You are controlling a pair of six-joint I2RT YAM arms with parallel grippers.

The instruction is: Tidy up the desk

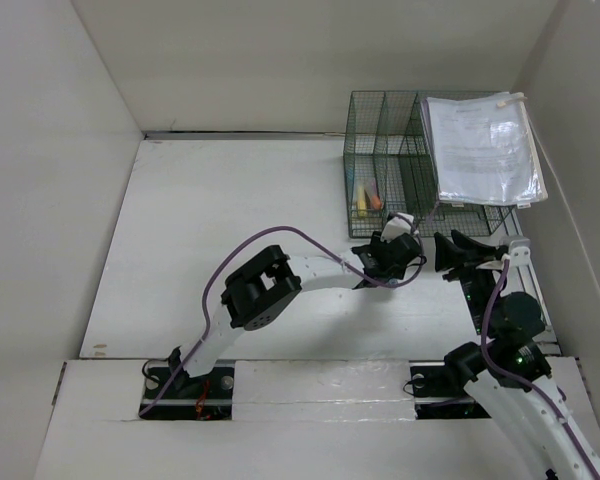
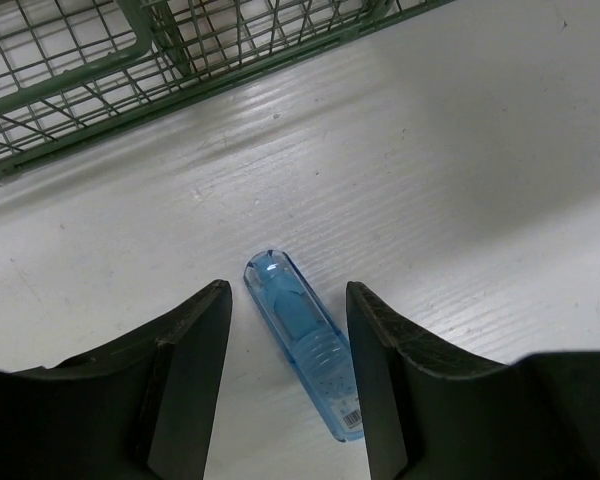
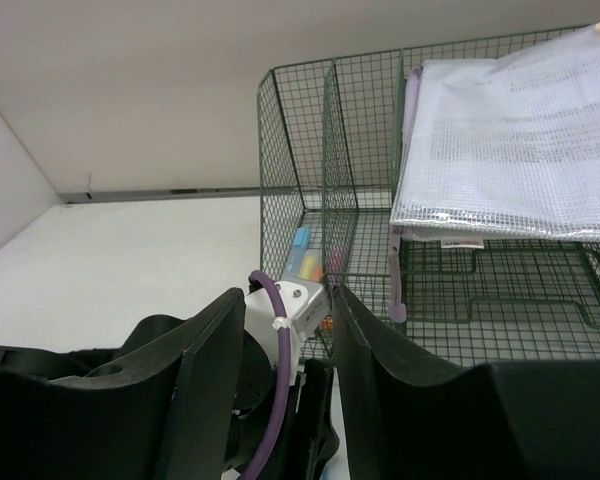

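A clear blue tube [image 2: 305, 345] with a barcode label lies flat on the white desk [image 1: 230, 220], in front of the green mesh rack [image 2: 100, 80]. My left gripper [image 2: 288, 295] hangs over it, open, with one finger on each side and neither touching it. In the top view the left gripper [image 1: 405, 262] sits just in front of the rack [image 1: 380, 150], and the tube is hidden under it. My right gripper [image 1: 446, 247] is right beside it, open and holding nothing. In the right wrist view the right gripper [image 3: 286, 295] frames the left arm's white wrist [image 3: 295, 310].
The rack holds coloured markers [image 1: 366, 197] in a front compartment. A white mesh pouch of papers [image 1: 485, 150] lies across its top right. White walls close the desk on the left, back and right. The two arms nearly touch.
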